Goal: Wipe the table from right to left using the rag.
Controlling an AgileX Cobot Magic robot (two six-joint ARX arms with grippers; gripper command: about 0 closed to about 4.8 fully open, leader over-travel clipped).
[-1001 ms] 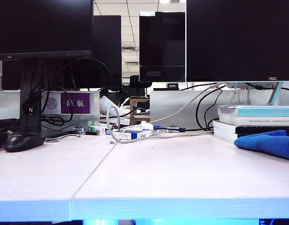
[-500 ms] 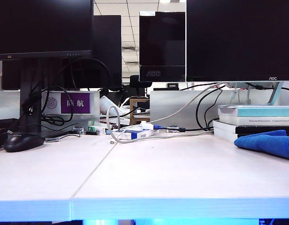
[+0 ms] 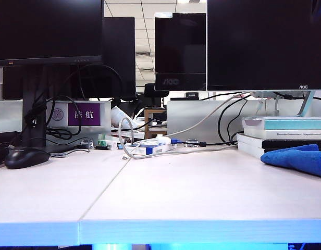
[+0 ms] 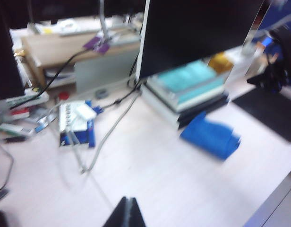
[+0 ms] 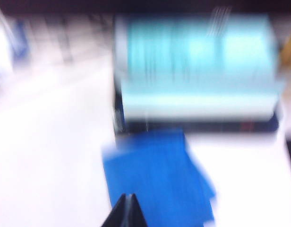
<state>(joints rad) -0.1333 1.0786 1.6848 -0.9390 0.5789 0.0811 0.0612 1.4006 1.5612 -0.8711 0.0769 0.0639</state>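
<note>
Rag (image 3: 298,160) beside books (image 3: 285,133), both grippers (image 4: 126,215) (image 5: 126,213) closed

Only the fingertips show, in the wrist views. The left gripper (image 4: 126,213) is a dark, matte black wedge, tips pressed together to a narrow point. The right gripper (image 5: 126,213) looks identical: black, tapered, smooth, blurred.

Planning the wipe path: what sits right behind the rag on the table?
Behind the rag sits a stack of books, teal one on top, under a monitor. Whether they touch is unclear. Both grippers, left and right, are shut, holding nothing.
</note>
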